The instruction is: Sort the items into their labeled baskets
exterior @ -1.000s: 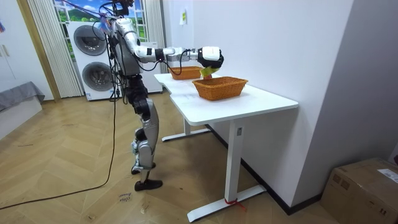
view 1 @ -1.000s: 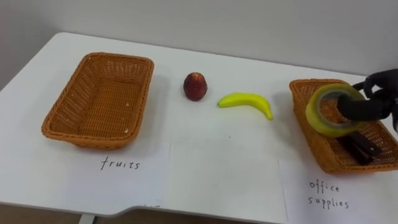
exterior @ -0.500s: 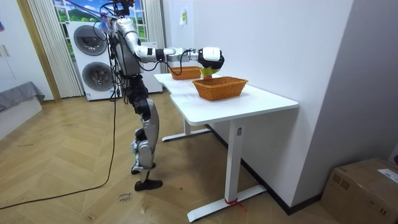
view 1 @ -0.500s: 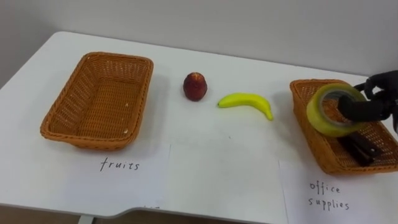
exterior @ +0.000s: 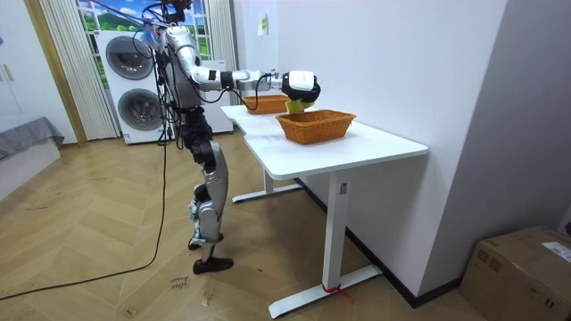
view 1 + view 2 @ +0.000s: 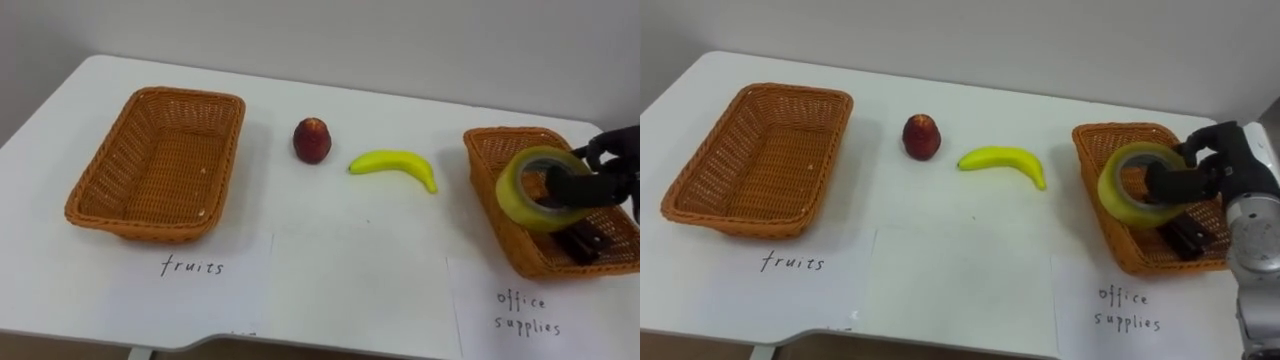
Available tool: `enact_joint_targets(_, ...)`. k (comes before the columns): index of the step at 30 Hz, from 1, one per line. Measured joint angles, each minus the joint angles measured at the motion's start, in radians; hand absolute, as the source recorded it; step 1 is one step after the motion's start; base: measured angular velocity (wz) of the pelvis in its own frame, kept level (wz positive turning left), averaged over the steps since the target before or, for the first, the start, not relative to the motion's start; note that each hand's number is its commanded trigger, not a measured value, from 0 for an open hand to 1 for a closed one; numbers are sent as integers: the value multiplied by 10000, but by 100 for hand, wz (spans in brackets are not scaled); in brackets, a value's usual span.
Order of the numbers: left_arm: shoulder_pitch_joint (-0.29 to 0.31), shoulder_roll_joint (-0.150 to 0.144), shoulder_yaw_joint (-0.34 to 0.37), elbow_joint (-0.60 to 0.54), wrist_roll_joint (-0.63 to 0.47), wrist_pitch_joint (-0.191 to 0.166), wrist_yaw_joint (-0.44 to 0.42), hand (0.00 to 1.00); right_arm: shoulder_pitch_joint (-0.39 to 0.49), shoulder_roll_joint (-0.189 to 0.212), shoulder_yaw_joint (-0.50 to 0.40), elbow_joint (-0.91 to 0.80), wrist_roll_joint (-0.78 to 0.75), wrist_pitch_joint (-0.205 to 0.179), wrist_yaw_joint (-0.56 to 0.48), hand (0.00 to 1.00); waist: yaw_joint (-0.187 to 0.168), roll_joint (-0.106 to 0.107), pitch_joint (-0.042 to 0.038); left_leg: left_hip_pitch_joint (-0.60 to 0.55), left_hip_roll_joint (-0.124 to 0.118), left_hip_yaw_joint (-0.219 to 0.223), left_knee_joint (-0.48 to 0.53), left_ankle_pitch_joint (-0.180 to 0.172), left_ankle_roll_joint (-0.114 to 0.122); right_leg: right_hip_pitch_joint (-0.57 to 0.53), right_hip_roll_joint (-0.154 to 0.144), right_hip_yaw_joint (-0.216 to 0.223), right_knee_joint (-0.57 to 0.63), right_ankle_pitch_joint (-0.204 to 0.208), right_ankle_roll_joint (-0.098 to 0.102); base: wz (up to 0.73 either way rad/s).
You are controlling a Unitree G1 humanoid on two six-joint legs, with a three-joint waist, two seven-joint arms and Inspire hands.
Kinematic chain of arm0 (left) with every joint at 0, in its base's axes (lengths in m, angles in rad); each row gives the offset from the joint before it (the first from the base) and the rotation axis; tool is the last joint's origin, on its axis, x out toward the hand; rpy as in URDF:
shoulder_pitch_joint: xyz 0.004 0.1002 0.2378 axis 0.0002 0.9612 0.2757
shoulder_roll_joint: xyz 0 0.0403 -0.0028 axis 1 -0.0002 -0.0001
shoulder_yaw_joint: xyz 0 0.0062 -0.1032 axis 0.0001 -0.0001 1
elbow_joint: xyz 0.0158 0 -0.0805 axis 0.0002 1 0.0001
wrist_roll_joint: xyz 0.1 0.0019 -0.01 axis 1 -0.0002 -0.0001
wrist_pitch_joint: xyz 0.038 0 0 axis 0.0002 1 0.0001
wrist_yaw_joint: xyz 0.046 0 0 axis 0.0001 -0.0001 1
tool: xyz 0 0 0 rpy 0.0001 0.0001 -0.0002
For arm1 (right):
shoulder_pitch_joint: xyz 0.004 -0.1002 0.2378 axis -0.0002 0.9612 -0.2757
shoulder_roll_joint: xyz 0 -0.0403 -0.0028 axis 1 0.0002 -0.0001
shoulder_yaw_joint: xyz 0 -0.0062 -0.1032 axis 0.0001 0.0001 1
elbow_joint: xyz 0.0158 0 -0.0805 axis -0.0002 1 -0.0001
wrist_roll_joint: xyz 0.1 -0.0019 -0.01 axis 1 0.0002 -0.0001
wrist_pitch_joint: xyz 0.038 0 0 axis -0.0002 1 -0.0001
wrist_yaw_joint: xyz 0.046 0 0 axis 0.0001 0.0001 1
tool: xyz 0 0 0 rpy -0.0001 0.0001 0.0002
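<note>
fingers (image 6: 578, 187) of my right hand (image 6: 618, 160) are clenched round the yellow tape roll (image 6: 511, 196), holding it tilted over the office supplies basket (image 6: 497, 143). the banana (image 6: 393, 163) and apple (image 6: 312, 140) lie on the worktop (image 6: 340, 260) between it and the fruit basket (image 6: 122, 145).

Right hand (image 6: 1181, 183): black segmented fingers with a matt finish, joined to a black palm section.
Wrist and forearm: smooth light grey casing, rounded in section, narrower than the hand.
Arm, room view: white and silver segments separated by black joints, with a thin dark cable running along it.
Torso: dark core with silver-grey panels.
Legs: silver-grey shells with black joints at the knee and ankle.
Feet: black, low and flat.
Tether: straps rise from the shoulders out of the picture, and a dark cable trails across the floor.
</note>
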Motion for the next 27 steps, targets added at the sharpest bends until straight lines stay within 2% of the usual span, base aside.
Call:
enact_joint_targets(5,150,-9,160,0,42,8,-7,0,105,1,-155,320,-186,3,77,100,-19,41,-10,-11,9,60,5,-12,0,10,3,36,10,0,0,-2)
enact_joint_targets(6,177,-12,231,-2,41,14,-19,0,106,1,-182,423,-183,6,131,69,-24,47,-6,-14,9,59,5,-12,0,8,3,37,10,0,0,0)
enact_joint_targets(7,185,-12,305,-3,30,30,-29,0,106,1,-206,619,-177,6,189,14,-25,50,-6,-13,9,59,14,-12,0,11,2,40,12,0,0,0)
enact_joint_targets(8,184,-12,329,-6,23,39,-32,0,106,1,-226,726,-166,11,217,2,-19,49,-7,-12,9,60,19,-12,0,12,2,40,15,0,0,0)
enact_joint_targets(13,173,-11,395,-9,11,193,-47,0,106,1,-406,1076,-211,208,631,0,-53,49,-6,-18,10,81,42,-11,-1,10,2,84,26,0,-1,0)
enact_joint_targets(27,151,-11,399,-17,-125,214,-48,0,103,1,-411,1076,-542,225,913,0,-41,7,-6,-15,5,114,62,-13,2,-3,1,119,-16,-2,-2,0)
